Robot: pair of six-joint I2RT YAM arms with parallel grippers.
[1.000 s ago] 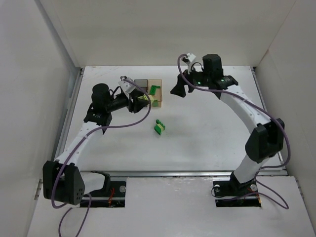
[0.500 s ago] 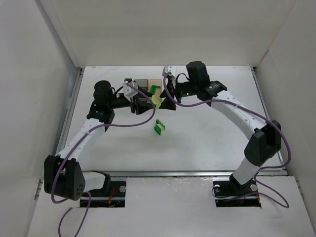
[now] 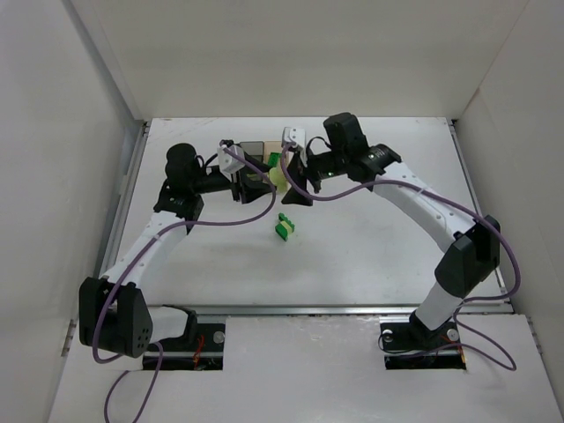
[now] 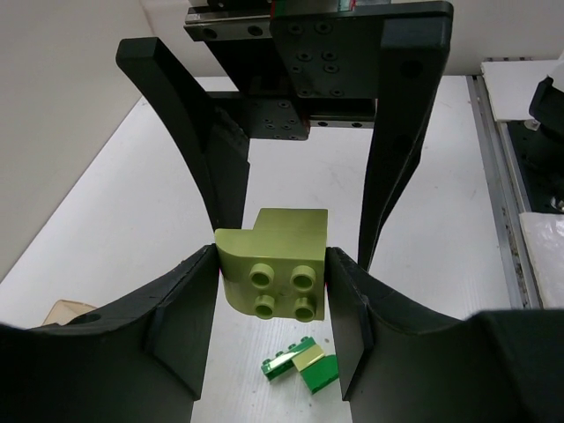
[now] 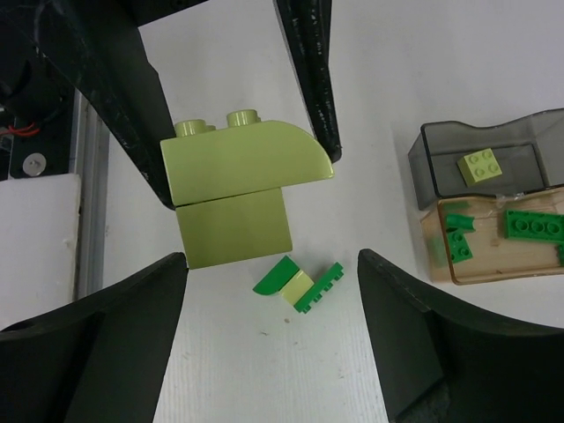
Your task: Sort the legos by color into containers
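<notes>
- The left end effector (image 4: 271, 291) pinches a pale brick (image 4: 275, 278) between its pads and holds it in the air above the surface (image 5: 273, 379).
- The right end effector (image 5: 271, 257) faces it with its fingers spread wide either side of the brick's lower half. It grips nothing, and I cannot tell whether a tip touches the brick.
- The pale brick is matte yellow-green plastic. It looks like two stacked pieces, a square block under a cap with one rounded corner, and one face carries round studs.
- Below it on the surface lies a clump (image 5: 300, 286) of dark green pieces locked with a pale one, not yet sorted.
- The smoky, translucent grey bin (image 5: 429, 172) holds one pale plate (image 5: 480, 166).
- The tan bin (image 5: 520, 260) beside it holds several green pieces (image 5: 533, 226), so sorting looks well underway.
- By my judgement, the held brick has yet to go into the grey bin, and the clump has to be pulled apart and split by colour.
</notes>
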